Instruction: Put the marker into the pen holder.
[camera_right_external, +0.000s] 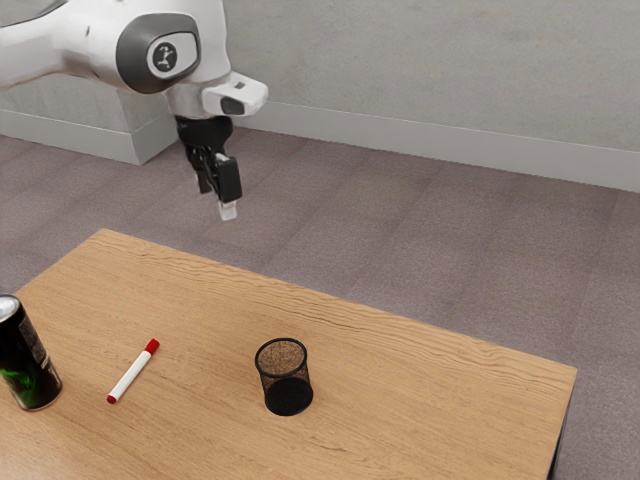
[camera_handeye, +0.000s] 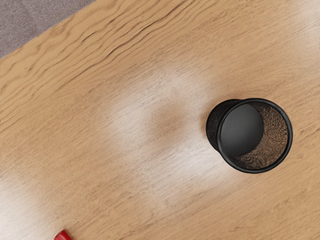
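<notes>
At the exterior view's left, a black cylindrical can with a green mark and a silvery top (camera_right_external: 28, 360) stands upright on the brown wood-grained surface (camera_right_external: 430, 400). Just beside it, toward the exterior view's right, the slim white marker with a red cap (camera_right_external: 130, 375) lies flat and apart from the can, its red cap (camera_right_external: 152, 346) pointing away from it.

The marker should be light and stiff, hardly fragile, but its smooth round barrel may roll or slip if nudged. I would take it across the middle of the white barrel, one finger on each long side, with modest force; a hold on the cap alone could pull it off. A grip off the balance point might let it swing, and it will need tipping upright before release.

Further along, the black two-finger end effector (camera_right_external: 216, 202) hangs high above the surface, its fingers spread and nothing between them. Picking up the marker is the step in hand.

Rightmost, the round black wire-mesh pen holder (camera_right_external: 285, 380) stands upright, mouth up, well apart from the marker. It looks light enough to topple if its rim is knocked.
</notes>
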